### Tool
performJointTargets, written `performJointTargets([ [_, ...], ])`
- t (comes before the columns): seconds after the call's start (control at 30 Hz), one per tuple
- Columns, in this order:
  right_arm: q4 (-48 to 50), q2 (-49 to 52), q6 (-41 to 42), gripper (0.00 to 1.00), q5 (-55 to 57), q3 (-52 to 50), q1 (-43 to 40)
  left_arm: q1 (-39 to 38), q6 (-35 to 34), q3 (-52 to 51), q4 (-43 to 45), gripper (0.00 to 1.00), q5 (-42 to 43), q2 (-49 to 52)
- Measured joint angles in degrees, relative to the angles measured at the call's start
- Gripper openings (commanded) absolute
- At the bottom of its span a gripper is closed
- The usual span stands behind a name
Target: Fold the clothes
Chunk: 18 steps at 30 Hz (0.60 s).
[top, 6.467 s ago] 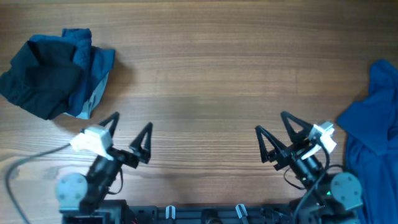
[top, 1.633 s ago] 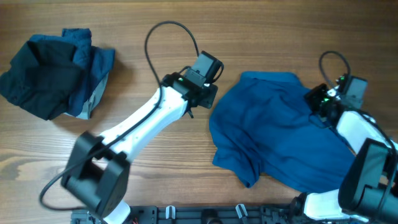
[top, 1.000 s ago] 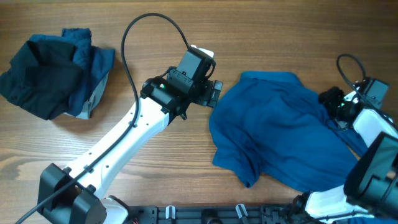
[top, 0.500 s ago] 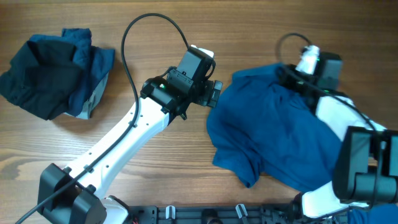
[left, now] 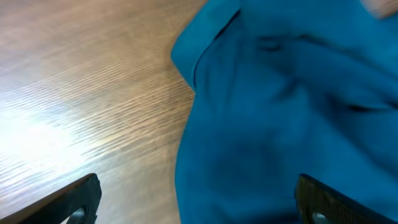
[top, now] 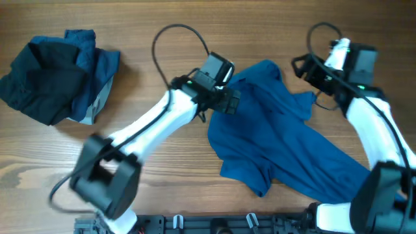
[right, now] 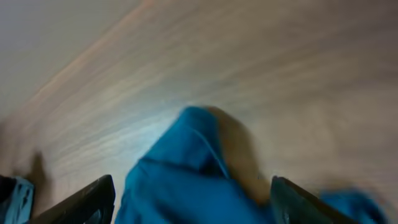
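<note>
A large mid-blue top [top: 286, 140] lies crumpled on the wooden table, right of centre. My left gripper [top: 232, 103] is open at its upper left edge. In the left wrist view the fingers [left: 199, 208] are spread wide over the top's edge [left: 292, 112], holding nothing. My right gripper [top: 307, 69] is open above bare table just behind the top's back right part. In the right wrist view the jaws [right: 196, 208] are wide apart with a blue fold [right: 186, 174] between them, not gripped. A pile of near-black and blue clothes with a grey lining [top: 55, 75] lies at the far left.
Bare wooden table [top: 162, 188] runs between the pile and the blue top and along the front. The left arm's black cable [top: 179, 31] loops over the back of the table. The arm bases sit at the front edge.
The right gripper has swung to the back right, off the top. The top's back part has shifted left into a narrower peak. The left gripper has moved right, onto the top's edge.
</note>
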Motion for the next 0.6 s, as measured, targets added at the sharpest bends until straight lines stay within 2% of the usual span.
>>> performJointTargets([
  [0.1, -7.6, -3.6, 0.1, 0.82, 0.2, 0.1, -1.6, 0.0, 0.2, 0.0, 5.4, 0.97, -0.8, 6.4],
  [0.17, -12.0, -4.3, 0.1, 0.83, 0.2, 0.1, -1.6, 0.0, 0.5, 0.0, 8.9, 0.73, -1.3, 9.3],
  [0.3, -14.5, -4.3, -0.4, 0.84, 0.2, 0.1, -1.6, 0.0, 1.1, 0.0, 12.5, 0.29, -1.5, 12.9],
  [0.37, -14.9, -4.3, -0.4, 0.84, 0.2, 0.1, -1.6, 0.0, 1.3, 0.0, 13.2, 0.04, -1.2, 13.9],
  [0.53, -15.6, -4.3, -0.4, 0.83, 0.2, 0.1, -1.6, 0.2, 0.6, 0.1, 11.1, 0.04, -2.4, 14.3],
  [0.6, -16.4, -4.3, -0.4, 0.83, 0.2, 0.1, -1.6, 1.1, -3.7, 0.3, 5.3, 0.04, -8.7, 13.3],
])
